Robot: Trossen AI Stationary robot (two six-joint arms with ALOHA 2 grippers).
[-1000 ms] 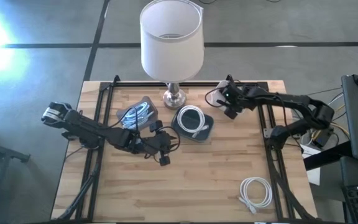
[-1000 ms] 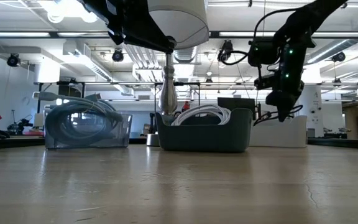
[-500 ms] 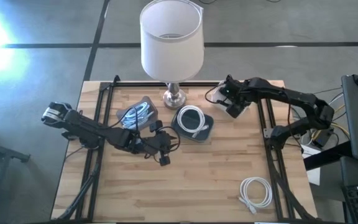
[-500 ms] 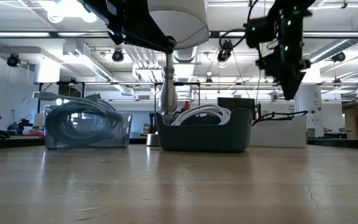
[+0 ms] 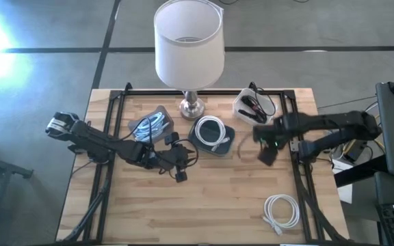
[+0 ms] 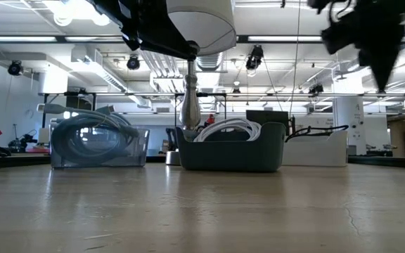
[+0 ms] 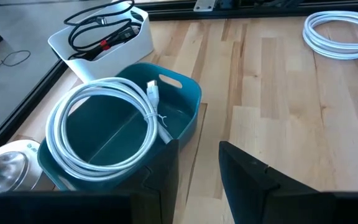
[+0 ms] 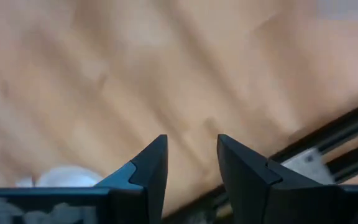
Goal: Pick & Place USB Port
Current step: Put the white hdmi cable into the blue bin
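My right tool, released and empty above the bench, should descend squarely over the loose white cable coil, straddling one strand before clenching.

High camera looks straight down on the whole table, low one peers level across it, and both share the teal bin the left wrist camera sees close up.

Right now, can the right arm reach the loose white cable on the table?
Probably yes. The right gripper hangs open and empty above bare wood, and nothing lies between it and the white cable near the table's front edge.
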